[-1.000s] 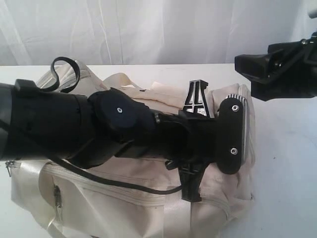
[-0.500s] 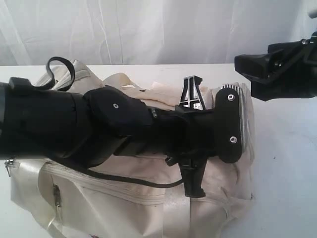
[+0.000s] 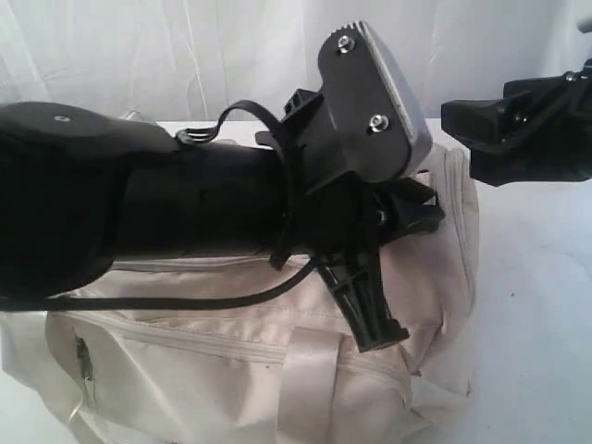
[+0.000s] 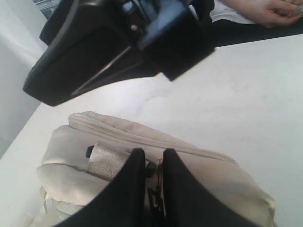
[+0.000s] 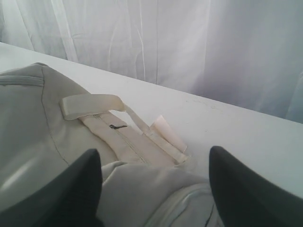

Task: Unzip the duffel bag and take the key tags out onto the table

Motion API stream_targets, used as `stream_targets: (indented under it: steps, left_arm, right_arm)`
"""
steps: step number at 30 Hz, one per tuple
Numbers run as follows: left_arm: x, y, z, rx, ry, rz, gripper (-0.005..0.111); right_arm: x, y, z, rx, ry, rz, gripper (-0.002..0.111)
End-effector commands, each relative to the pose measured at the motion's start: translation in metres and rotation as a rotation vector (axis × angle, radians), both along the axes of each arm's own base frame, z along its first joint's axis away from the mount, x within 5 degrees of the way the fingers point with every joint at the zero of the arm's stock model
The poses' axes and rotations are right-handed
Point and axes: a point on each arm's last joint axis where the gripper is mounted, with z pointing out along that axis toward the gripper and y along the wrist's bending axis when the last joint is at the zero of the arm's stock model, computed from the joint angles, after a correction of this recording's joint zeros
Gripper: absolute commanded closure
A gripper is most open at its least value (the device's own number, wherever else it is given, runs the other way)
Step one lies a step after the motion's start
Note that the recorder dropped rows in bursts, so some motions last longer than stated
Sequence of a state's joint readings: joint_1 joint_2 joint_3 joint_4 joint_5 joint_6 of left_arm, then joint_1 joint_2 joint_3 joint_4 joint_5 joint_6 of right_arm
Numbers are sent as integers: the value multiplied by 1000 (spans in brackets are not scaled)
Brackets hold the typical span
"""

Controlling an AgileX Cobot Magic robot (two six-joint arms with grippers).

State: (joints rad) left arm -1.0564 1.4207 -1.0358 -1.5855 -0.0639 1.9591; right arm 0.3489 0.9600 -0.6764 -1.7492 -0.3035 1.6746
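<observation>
Step in hand, by my reading: opening the main zip. Left gripper (image 4: 152,157) sits on the end of the duffel bag (image 3: 185,370), jaws drawn almost together on a small dark piece I take for the zip pull (image 4: 155,172), beside a webbing loop with a dark D-ring (image 4: 90,152); grip itself not fully visible. Right gripper (image 5: 155,156) hovers just off the same end of the bag, jaws spread wide, holding nothing. Key tags not in view, presumably inside; bag lies on the table (image 3: 536,305), side-pocket zip (image 3: 185,338) closed. To do it well: pull along the line of the zip rather than upward, since soft fabric will bunch and lift; bringing the right gripper down to pin the bag would give the pull something to work against. Markings: no brand or writing legible; a small dark mark (image 5: 117,126) on the fabric, too small to read; a pale tab (image 5: 166,132) looks blank
</observation>
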Motion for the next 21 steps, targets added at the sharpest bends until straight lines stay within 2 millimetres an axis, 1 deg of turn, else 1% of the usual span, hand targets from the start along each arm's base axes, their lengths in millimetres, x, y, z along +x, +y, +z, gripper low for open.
stream_targets:
  steps: [1,4,5,6,8,9,10,11,12,14,15,17,18,19,20,21]
  left_arm:
    - [-19,12,15,-69,-5,-108,107]
    - [-20,14,18,-76,-12,-115,107]
    - [-17,14,20,-73,-28,-90,107]
    - [-15,13,21,-70,-36,-67,107]
    - [-8,12,26,-66,-62,-12,107]
    - [-5,12,31,-70,-77,10,107]
    - [-4,12,33,-71,-86,26,107]
    - [0,13,37,-74,-97,66,107]
    - [2,14,39,-74,-102,92,107]
    - [2,13,39,-77,-101,84,107]
    - [1,13,39,-78,-100,79,107]
    - [0,13,39,-80,-99,70,107]
    - [1,13,39,-77,-101,82,107]
    - [3,14,39,-72,-108,96,107]
    - [5,16,39,-63,-114,128,107]
    - [6,16,39,-60,-116,140,107]
  right_arm:
    - [0,-1,-1,6,5,-8,47]
    - [-3,3,-1,13,17,42,47]
    - [-6,7,-3,18,37,102,47]
    - [-7,9,-4,21,48,123,47]
    - [-9,9,-15,13,84,133,47]
    - [-11,8,-24,5,110,130,47]
    - [-12,8,-28,2,120,130,47]
    - [-15,9,-34,2,147,160,47]
    - [-21,13,-37,12,171,225,47]
    - [-26,16,-37,21,188,285,49]
    - [-25,16,-37,13,180,281,51]
    - [-24,15,-37,-58,105,295,55]
    - [-26,17,-37,-125,31,356,55]
    - [-29,18,-37,-155,-7,406,55]
    - [-32,20,-37,-167,-30,462,55]
    - [-34,21,-36,-166,-36,475,55]
